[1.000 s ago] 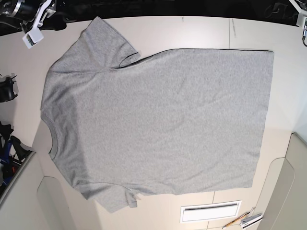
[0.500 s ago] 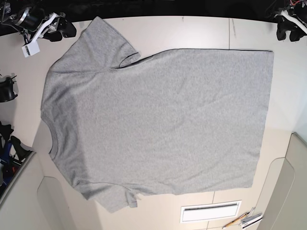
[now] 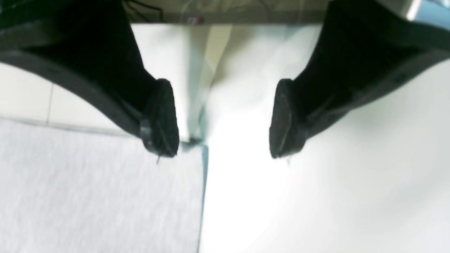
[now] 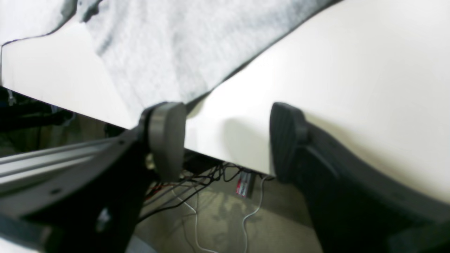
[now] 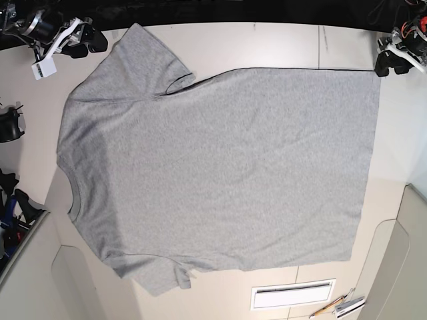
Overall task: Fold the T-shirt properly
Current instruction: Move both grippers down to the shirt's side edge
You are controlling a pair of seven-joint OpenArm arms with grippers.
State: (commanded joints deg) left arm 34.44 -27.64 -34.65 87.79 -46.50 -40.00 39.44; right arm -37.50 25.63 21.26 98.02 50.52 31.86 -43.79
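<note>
The T-shirt [image 5: 220, 170] lies flat across the table [image 5: 280, 43] as the left gripper [image 5: 389, 63] and right gripper [image 5: 85, 41], both spread wide and empty, hover off its far corners, where a shallow pinch might miss the thin cloth.

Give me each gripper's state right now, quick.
Left gripper: open, holding nothing, over the T-shirt hem corner.
Right gripper: open, holding nothing, beside the sleeve at the table edge.

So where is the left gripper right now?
In the base view the left gripper is at the top right, just off the T-shirt's hem corner, jaws open.
</note>
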